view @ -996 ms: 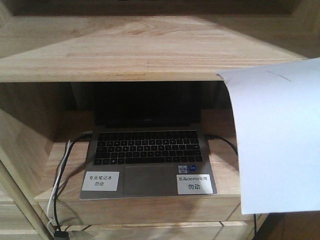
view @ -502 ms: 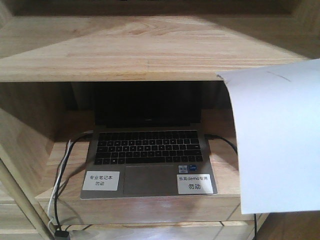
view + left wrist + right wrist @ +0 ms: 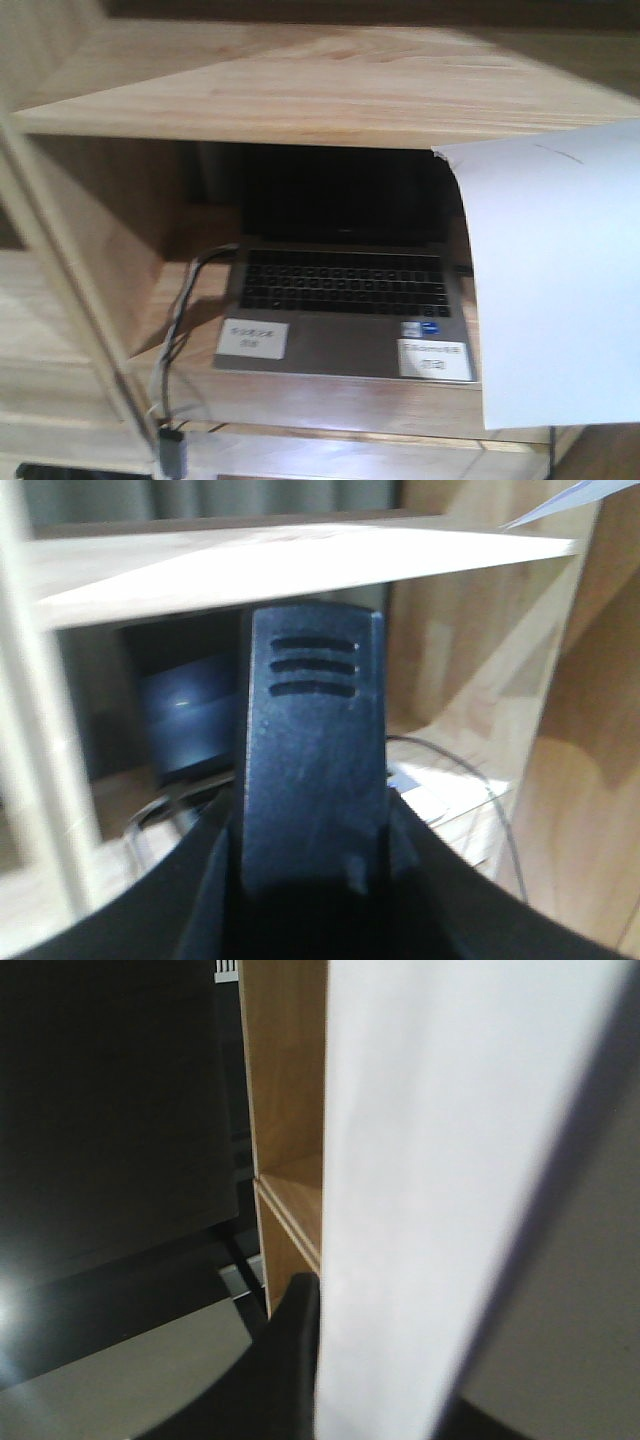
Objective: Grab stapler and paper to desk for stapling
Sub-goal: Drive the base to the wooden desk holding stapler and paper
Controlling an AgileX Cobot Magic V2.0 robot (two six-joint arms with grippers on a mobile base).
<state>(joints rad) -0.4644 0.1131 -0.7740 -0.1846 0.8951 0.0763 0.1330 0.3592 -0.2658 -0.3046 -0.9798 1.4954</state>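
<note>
The fingers (image 3: 195, 890) of the left gripper (image 3: 312, 825) are seen closed on the stapler (image 3: 310, 730), which is held upright in the air before the shelf (image 3: 300, 100). Its black matte end with three short slots is shown, and no orange patch can be made out. The laptop (image 3: 345, 300) below the shelf is to be left untouched. To the right, the paper (image 3: 550, 290) is pinched by the fingers (image 3: 290, 1360) of the right gripper (image 3: 318, 1370) and hangs in front of the shelf's right end. It is plain white, bowed over at the top, with a faint short pen stroke near its upper edge. The tabletop is not in view. The step in hand is judged to be the carry to it. The sheet should be drawn clear of the shelf edge before any turn and moved slowly so that it is not creased. Neither grip should be loosened until the tabletop lies beneath.
</note>
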